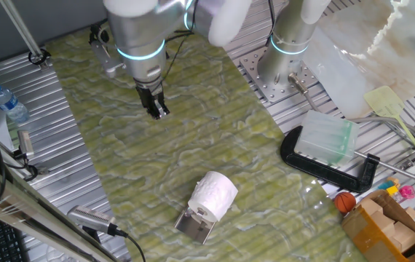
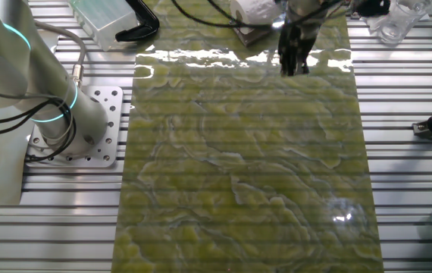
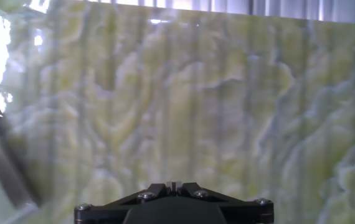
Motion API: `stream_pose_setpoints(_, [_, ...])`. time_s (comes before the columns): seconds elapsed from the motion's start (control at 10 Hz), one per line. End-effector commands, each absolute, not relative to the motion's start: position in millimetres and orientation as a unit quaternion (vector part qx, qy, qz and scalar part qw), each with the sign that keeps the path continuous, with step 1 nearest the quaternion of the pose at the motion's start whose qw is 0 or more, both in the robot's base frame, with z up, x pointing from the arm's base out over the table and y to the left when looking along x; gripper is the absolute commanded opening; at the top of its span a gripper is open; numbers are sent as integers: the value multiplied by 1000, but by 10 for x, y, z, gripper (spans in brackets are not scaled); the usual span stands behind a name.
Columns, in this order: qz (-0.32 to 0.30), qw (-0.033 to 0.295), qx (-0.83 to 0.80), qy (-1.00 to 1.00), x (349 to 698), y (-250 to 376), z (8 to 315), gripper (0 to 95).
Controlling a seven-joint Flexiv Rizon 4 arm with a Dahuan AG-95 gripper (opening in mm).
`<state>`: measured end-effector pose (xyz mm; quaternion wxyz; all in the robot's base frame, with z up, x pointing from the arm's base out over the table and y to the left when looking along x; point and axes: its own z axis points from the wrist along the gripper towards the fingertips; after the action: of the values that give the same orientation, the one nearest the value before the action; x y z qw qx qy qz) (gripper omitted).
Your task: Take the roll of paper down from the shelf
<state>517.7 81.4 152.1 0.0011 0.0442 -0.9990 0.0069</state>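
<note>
The white roll of paper [image 1: 213, 195] lies on the small shiny metal shelf [image 1: 194, 226], which stands on the green patterned mat near its front edge. In the other fixed view the roll of paper [image 2: 255, 7] and the shelf [image 2: 248, 35] show at the top edge. My gripper [image 1: 156, 110] hangs over the mat, well behind and to the left of the roll, its fingers together and holding nothing. From the other side my gripper [image 2: 293, 67] is just right of the shelf. In the hand view my gripper [image 3: 173, 184] is shut over bare mat, and the roll is out of view.
A black clamp [image 1: 325, 166] and a translucent plastic box [image 1: 328, 137] lie right of the mat. A water bottle [image 1: 7, 102] lies at the left. An orange ball [image 1: 346, 201] and a cardboard box [image 1: 386, 229] sit at the lower right. The arm's base [image 1: 286, 67] stands behind.
</note>
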Motion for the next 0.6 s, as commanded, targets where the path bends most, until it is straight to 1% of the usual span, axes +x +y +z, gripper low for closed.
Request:
stream_pose_setpoints(0.1, [5, 1, 72, -997, 5191, 1034, 1557, 0])
stream_pose_setpoints(0.3, [5, 0, 84, -996, 5233, 1113, 1608, 0])
stream_pose_setpoints(0.5, [64, 6, 61, -996, 5323, 1251, 1669, 0])
stream_pose_setpoints(0.6, [58, 11, 104, -993, 5351, 1296, 1690, 0])
